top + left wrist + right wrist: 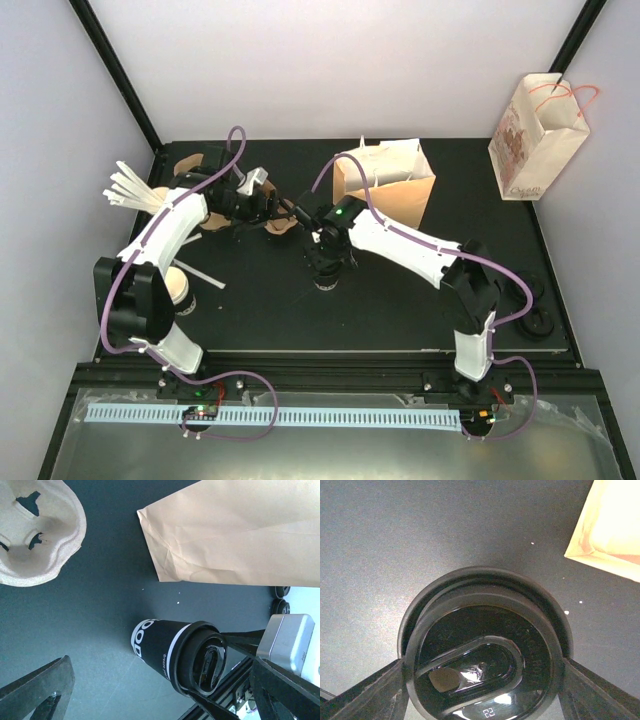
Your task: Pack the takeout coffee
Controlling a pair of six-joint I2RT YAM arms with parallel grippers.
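A black paper cup with white lettering (152,645) stands on the black table mat, in front of the brown paper bag (385,185). In the top view the cup (326,284) shows just under my right gripper (325,266). That gripper is shut on the black round lid (480,665), which sits slightly askew on the cup's rim. The lid also shows in the left wrist view (207,660). My left gripper (285,213) is open and empty, to the cup's left, with its fingers (42,687) wide apart. A cream cup (178,286) stands by the left arm's elbow.
A pulp cup carrier (35,535) lies left of the bag, which also shows in the left wrist view (235,535). White stirrers (130,190) fan out at far left. A printed paper bag (535,140) leans at the right wall. Black round pieces (535,310) lie at right.
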